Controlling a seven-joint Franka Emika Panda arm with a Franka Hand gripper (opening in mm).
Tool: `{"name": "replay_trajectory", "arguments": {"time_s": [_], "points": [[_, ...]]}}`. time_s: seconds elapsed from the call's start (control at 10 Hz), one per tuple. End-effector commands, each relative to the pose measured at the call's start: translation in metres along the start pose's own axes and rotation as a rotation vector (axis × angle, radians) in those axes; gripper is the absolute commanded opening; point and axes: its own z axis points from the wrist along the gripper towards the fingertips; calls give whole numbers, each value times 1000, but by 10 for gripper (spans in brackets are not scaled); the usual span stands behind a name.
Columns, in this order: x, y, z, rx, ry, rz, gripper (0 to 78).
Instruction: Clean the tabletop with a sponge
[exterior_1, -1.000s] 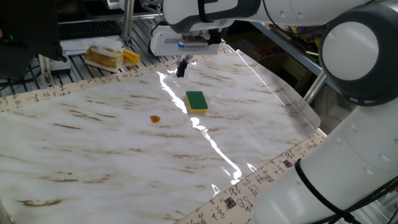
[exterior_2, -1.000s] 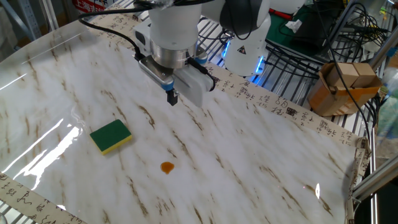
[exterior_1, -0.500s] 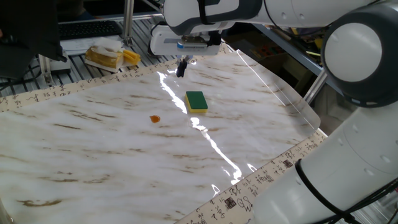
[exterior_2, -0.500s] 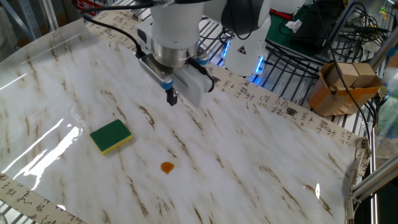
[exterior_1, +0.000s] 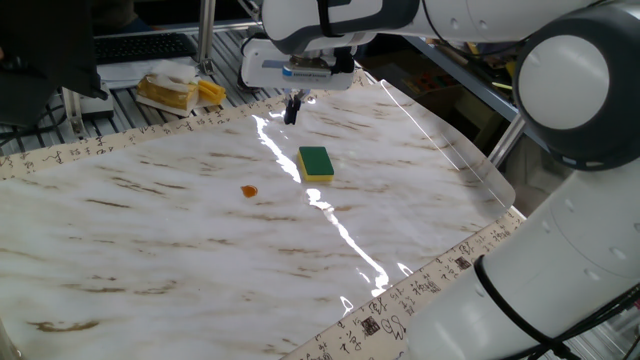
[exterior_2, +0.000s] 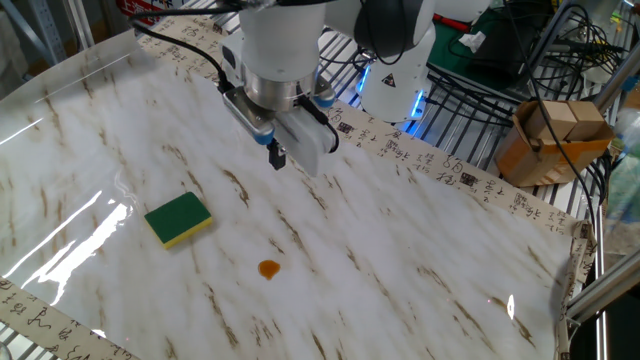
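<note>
The sponge (exterior_1: 316, 163), green top over yellow foam, lies flat on the white marble-patterned tabletop (exterior_1: 180, 230); it also shows in the other fixed view (exterior_2: 178, 219). My gripper (exterior_1: 291, 110) hangs above the tabletop behind the sponge, apart from it, fingers together and empty; in the other fixed view the gripper (exterior_2: 277, 156) is up and to the right of the sponge. A small orange stain (exterior_1: 249, 190) sits left of the sponge, and it also shows in the other fixed view (exterior_2: 268, 269).
A pale yellow lump in clear wrapping (exterior_1: 172, 92) lies on the grey slatted bench behind the tabletop. A cardboard box (exterior_2: 555, 135) and cables stand at the right in the other fixed view. The robot arm rises at the tabletop's near right side.
The gripper has turned a little; the sponge and stain have not moved.
</note>
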Motion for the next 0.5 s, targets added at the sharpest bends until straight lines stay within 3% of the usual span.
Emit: {"name": "replay_trajectory", "arguments": {"time_s": [0.1,0.4,0.5], "points": [[-1,0,-2,2,16,26,0],[-2,-1,0,14,29,12,0],[-10,-7,9,11,24,-6,0]]}}
